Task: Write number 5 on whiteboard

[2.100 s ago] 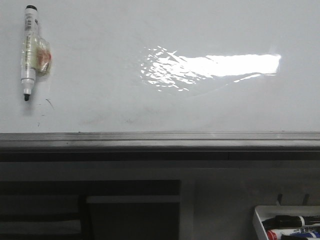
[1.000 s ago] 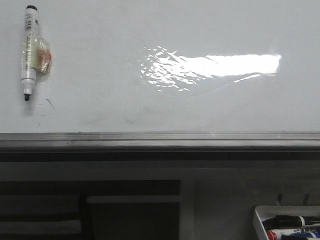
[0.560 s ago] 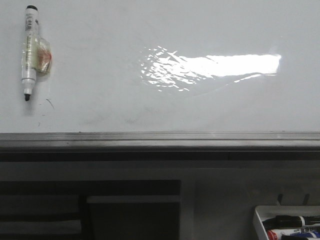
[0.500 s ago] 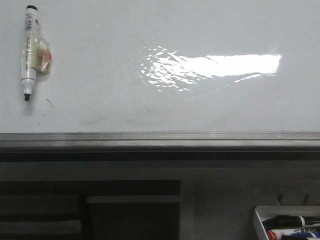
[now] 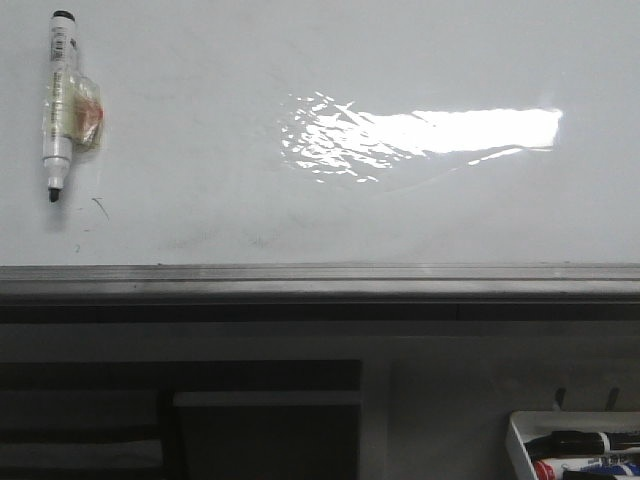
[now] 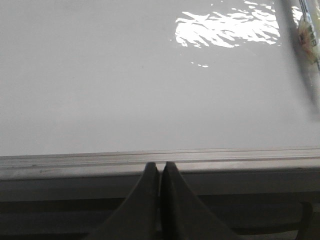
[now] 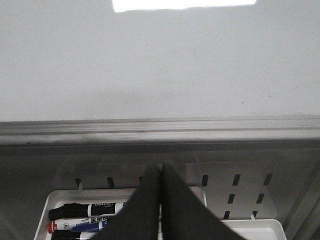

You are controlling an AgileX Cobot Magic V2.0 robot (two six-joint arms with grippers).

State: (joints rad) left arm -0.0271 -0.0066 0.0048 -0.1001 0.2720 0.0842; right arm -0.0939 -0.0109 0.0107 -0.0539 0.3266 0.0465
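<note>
The marker (image 5: 59, 103) lies upright at the whiteboard's (image 5: 300, 220) far left, nearest the left gripper (image 6: 160, 172) (both grippers closed, empty), no 5 written yet.

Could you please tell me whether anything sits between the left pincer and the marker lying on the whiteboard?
Nothing visible does. The left pincer, shut, sits below the grey edge rail; only bare whiteboard lies between the rail and the uncapped marker at the board's far left.
</note>
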